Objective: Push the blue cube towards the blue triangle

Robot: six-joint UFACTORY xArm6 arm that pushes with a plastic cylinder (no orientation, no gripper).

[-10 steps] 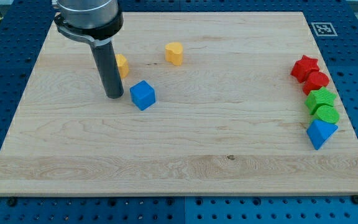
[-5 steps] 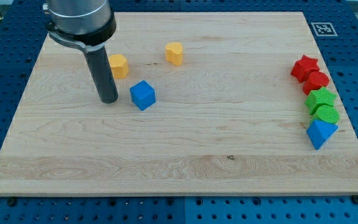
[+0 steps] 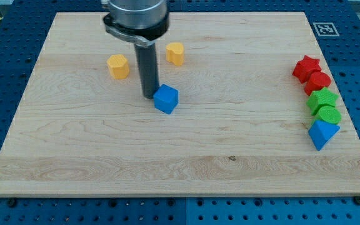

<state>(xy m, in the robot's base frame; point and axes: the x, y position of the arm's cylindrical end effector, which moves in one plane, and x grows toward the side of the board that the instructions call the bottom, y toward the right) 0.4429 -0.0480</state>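
Observation:
The blue cube (image 3: 166, 99) lies on the wooden board left of centre. My tip (image 3: 149, 95) stands right against the cube's left side, touching it. The blue triangle (image 3: 322, 134) lies far off at the view's right edge, below the green blocks. The rod rises from the tip to the arm's dark collar at the view's top.
Two yellow blocks sit near the top: one (image 3: 118, 65) left of the rod, one (image 3: 175, 54) right of it. At the right edge a column holds a red star (image 3: 306, 67), a red block (image 3: 319, 82), a green star (image 3: 321, 99) and a green block (image 3: 328, 114).
My tip swung from the cube's left to against it and pushed it about 35 pixels to the right. The other blocks have not moved.

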